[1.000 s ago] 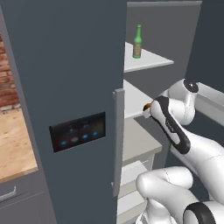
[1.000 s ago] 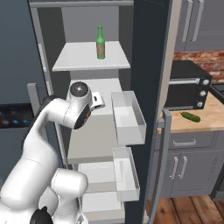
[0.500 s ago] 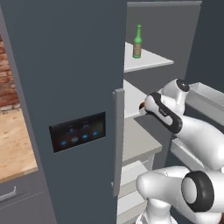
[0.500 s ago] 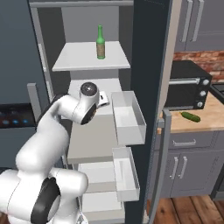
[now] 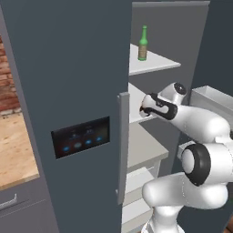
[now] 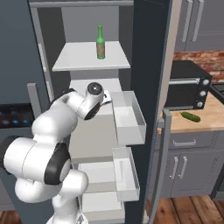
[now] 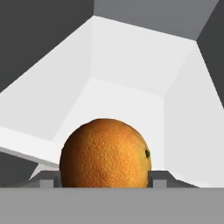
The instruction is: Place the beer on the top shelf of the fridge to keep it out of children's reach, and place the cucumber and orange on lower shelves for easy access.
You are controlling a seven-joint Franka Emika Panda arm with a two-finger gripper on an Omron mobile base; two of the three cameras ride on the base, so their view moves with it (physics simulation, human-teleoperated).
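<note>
An orange (image 7: 105, 153) sits between my gripper's (image 7: 104, 179) fingertips (image 7: 47, 178), and the gripper is shut on it. In the left base view the gripper (image 5: 142, 109) reaches into the open fridge (image 5: 68, 68), just above the second pale shelf. Below it lies another of the lower shelves (image 6: 94, 135). The green beer (image 6: 100, 42) stands upright on the top shelf (image 6: 76, 59) and also shows from the left (image 5: 143, 43). A dark green cucumber (image 6: 190, 117) lies on the wooden counter to the right of the fridge.
The open right fridge door (image 6: 148, 65) carries two white bins (image 6: 129, 116), close beside my arm. The shut left door has a black touch panel (image 5: 82, 136) and a grey bar handle (image 5: 123, 145). A black countertop oven (image 6: 188, 85) stands behind the cucumber.
My arm has pushed the gripper and the orange a little deeper into the fridge over the second shelf. Its elbow has swung. Beer and cucumber have not moved.
</note>
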